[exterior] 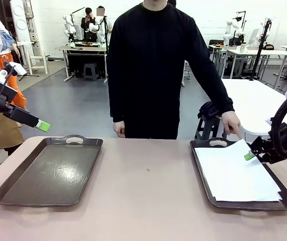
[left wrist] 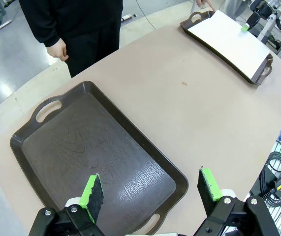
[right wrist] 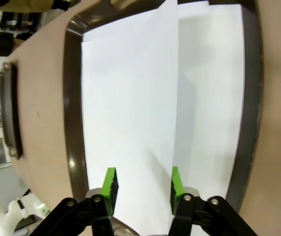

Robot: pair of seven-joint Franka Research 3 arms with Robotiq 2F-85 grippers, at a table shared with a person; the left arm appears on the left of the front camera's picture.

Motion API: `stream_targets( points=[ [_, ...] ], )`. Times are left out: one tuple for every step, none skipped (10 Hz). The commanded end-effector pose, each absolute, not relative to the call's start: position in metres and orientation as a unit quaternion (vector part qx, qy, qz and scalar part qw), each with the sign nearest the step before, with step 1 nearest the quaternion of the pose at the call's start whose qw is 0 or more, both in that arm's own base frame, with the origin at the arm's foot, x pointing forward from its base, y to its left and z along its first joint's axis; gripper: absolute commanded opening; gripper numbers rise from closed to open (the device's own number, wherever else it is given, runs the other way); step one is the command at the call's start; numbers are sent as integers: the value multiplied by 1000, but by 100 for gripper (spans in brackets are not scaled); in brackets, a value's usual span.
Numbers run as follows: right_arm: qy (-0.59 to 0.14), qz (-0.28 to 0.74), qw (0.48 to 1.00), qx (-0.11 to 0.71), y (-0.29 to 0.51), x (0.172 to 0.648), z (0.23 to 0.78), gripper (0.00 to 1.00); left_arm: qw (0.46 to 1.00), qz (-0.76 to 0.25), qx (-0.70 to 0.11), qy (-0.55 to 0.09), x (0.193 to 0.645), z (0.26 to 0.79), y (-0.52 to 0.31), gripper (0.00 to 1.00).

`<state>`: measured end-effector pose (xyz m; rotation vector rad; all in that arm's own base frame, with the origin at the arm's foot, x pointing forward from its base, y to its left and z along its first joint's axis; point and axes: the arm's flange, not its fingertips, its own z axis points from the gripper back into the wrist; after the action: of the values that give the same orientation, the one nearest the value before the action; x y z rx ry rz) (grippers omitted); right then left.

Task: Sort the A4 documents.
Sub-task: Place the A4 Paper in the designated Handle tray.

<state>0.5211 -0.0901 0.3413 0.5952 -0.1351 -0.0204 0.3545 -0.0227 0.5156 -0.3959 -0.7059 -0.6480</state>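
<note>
The A4 documents (exterior: 236,175) lay in a loose, slightly fanned stack in the right tray (exterior: 203,173), at the right of the worktop (exterior: 148,201), the top sheet skewed over the far rim. The person's hand (exterior: 231,122) pointed a finger at that far corner. The right gripper (exterior: 249,156) hovered at the stack's right edge, pads spread apart with nothing between them; in the right wrist view the top sheet bowed up beyond the green pads (right wrist: 110,186). The left tray (exterior: 48,173) stood bare at the worktop's left, presumably the sorting destination. The left gripper (left wrist: 150,194) hung above its near end, jaws spread wide, holding nothing.
</note>
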Motion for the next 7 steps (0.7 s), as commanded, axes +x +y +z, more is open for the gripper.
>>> stream_targets(
  points=[
    [-32, -31, 971, 233, -84, 513, 350, 72, 865, -314, -196, -339, 355, 514, -20, 100],
    [-28, -32, 977, 209, -83, 511, 355, 80, 865, -314, -196, -339, 355, 514, -20, 100],
    [-32, -31, 978, 203, -83, 511, 359, 91, 865, -314, -196, -339, 355, 514, -20, 100],
    [-34, -32, 978, 203, -84, 511, 361, 99, 865, -314, -196, -339, 355, 514, -20, 100],
    [-34, -33, 978, 204, -85, 510, 360, 100, 865, -314, -196, -339, 355, 514, -20, 100],
    [-35, -38, 977, 207, -86, 509, 360, 100, 865, -314, -196, -339, 355, 514, -20, 100],
    [-29, -39, 977, 205, -86, 507, 358, 100, 865, -314, -196, -339, 355, 514, -20, 100]
  ],
)
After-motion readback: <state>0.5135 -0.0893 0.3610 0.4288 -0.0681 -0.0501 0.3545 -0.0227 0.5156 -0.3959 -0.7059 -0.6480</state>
